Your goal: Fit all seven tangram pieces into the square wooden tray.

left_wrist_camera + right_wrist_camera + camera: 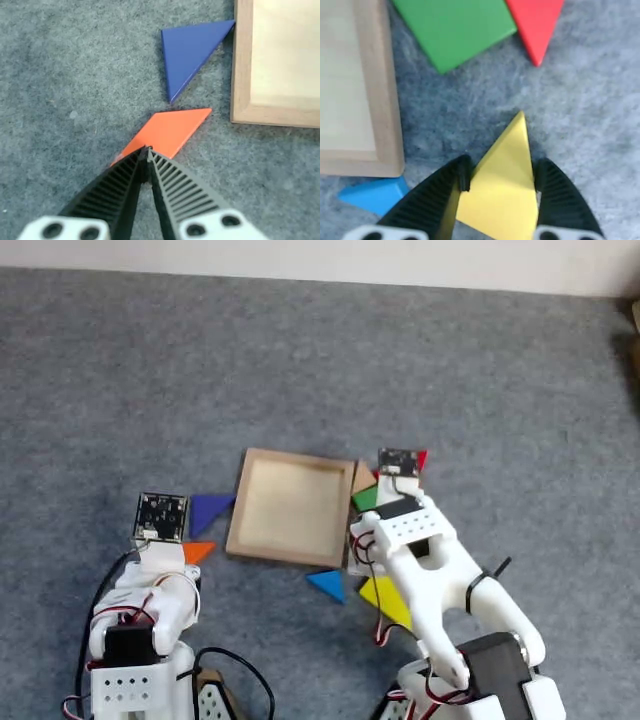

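Across the whole table lies a grey carpet point(120, 360), with a strip of pale wall point(300, 255) at the far edge. Nearest, the right gripper point(500, 172) clasps the yellow triangle point(502, 200) between its fingers. The left gripper point(146, 152), jaws pressed together, has its tips over the orange piece point(172, 130). Beyond sits the square wooden tray point(242, 65) (nothing inside it), with a light blue triangle point(328, 584), dark blue triangle point(192, 50), green square point(455, 30) and red triangle point(535, 25) lying around it.
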